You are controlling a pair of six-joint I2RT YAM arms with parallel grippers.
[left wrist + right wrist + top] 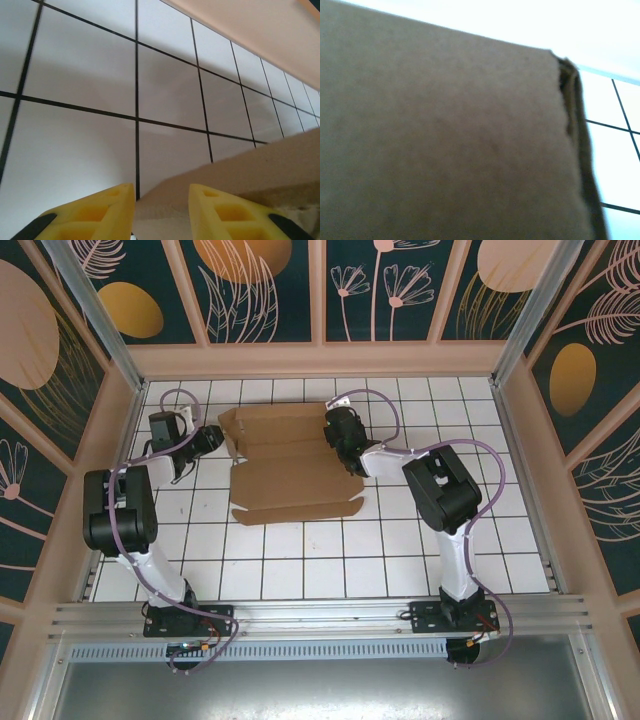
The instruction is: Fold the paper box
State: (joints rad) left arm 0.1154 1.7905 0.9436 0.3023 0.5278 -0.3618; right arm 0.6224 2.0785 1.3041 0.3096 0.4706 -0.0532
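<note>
- The paper box (295, 465), a half-formed brown cardboard mailer, lies at the far middle of the tiled table (400, 550), its front panel spread flat toward the arm bases.
- My left gripper (212, 440) sits at the box's left edge, yellow fingers (220, 210) parted with a cardboard flap in the gap; I cannot tell whether they pinch it.
- My right gripper (338, 435) is clenched at the far right wall, probably bracing it upright; I cannot tell whether cardboard is caught.
</note>
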